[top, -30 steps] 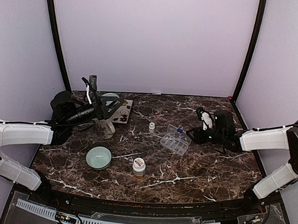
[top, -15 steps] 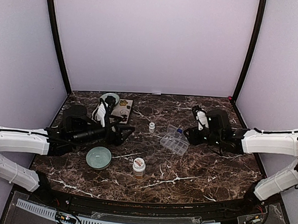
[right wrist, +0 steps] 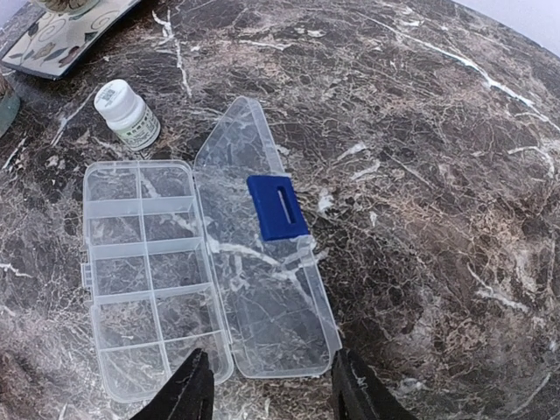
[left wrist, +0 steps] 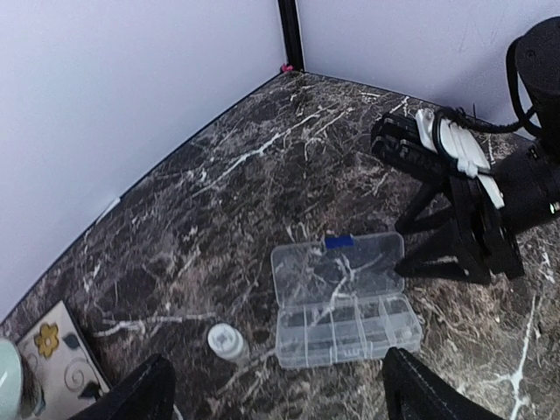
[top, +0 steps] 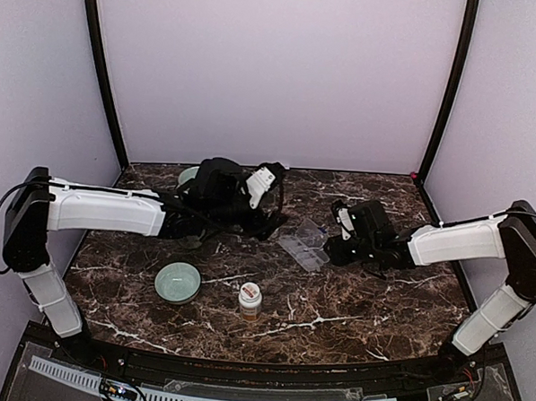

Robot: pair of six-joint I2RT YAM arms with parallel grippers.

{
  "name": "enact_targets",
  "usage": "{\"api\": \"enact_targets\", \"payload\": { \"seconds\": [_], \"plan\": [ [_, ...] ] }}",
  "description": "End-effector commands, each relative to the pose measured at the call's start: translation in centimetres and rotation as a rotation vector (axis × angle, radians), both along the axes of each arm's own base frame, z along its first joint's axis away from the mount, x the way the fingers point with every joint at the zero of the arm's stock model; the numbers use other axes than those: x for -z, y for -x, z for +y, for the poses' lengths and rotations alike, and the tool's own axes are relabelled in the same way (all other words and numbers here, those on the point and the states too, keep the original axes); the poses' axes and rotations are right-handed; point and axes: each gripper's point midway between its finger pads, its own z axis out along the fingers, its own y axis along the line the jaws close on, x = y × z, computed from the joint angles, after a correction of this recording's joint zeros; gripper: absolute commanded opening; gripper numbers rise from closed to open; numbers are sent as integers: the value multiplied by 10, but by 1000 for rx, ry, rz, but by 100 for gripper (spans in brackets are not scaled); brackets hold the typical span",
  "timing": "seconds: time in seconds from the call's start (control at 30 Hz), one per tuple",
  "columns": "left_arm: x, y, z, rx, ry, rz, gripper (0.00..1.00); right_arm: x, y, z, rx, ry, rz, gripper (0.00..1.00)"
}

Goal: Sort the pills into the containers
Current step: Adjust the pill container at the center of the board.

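The clear pill-organiser box [top: 303,243] lies open at the table's middle, its lid tilted up at a slant with a blue latch [right wrist: 277,207]. In the right wrist view its compartments [right wrist: 149,271] look empty. My right gripper [right wrist: 271,398] is open, just off the lid's near edge, and holds nothing; it also shows in the top view [top: 331,244]. My left gripper [left wrist: 280,402] is open and empty, up above the box [left wrist: 341,302] and a small white-capped bottle [left wrist: 227,343]. In the top view it [top: 269,218] is left of the box. I cannot make out any pills.
A pale green bowl [top: 177,281] and an orange-labelled bottle [top: 250,298] stand near the front. A patterned tray [right wrist: 70,35] lies at the back left, mostly hidden under my left arm in the top view. The small bottle [right wrist: 127,114] stands beside the box.
My left arm has swung from the back left across to the middle, over the small bottle. My right gripper has stayed close to the box's lid.
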Motion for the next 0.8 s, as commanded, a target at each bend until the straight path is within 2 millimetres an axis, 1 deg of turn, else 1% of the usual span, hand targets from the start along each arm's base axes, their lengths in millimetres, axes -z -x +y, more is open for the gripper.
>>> {"api": "enact_targets", "payload": {
  "seconds": [0.0,0.1,0.2,0.27,0.3,0.47,0.57,0.63,0.77],
  "plan": [
    [10,-12,-26,100,-155,-39,84,-13,-4,9,19,-50,-9,47],
    [21,-24,-42,150,-174,-2,82,-20,-3,8,29,-65,-17,47],
    [33,-34,-49,186,-193,46,79,-28,-1,7,31,-70,-29,47],
    [41,-38,-52,208,-208,83,76,-28,-1,6,34,-61,-27,48],
    [42,-41,-53,214,-212,91,75,-29,-2,6,32,-56,-28,48],
    [64,-45,-51,221,-261,139,71,-25,-5,6,36,-34,-24,48],
    [76,-44,-49,224,-287,166,66,-25,-5,7,34,-36,-23,48],
    [83,-43,-48,231,-303,183,62,-28,-5,7,35,-42,-24,48],
    [93,-37,-47,257,-326,210,59,-32,-4,6,37,-49,-27,48]
  ]
}}
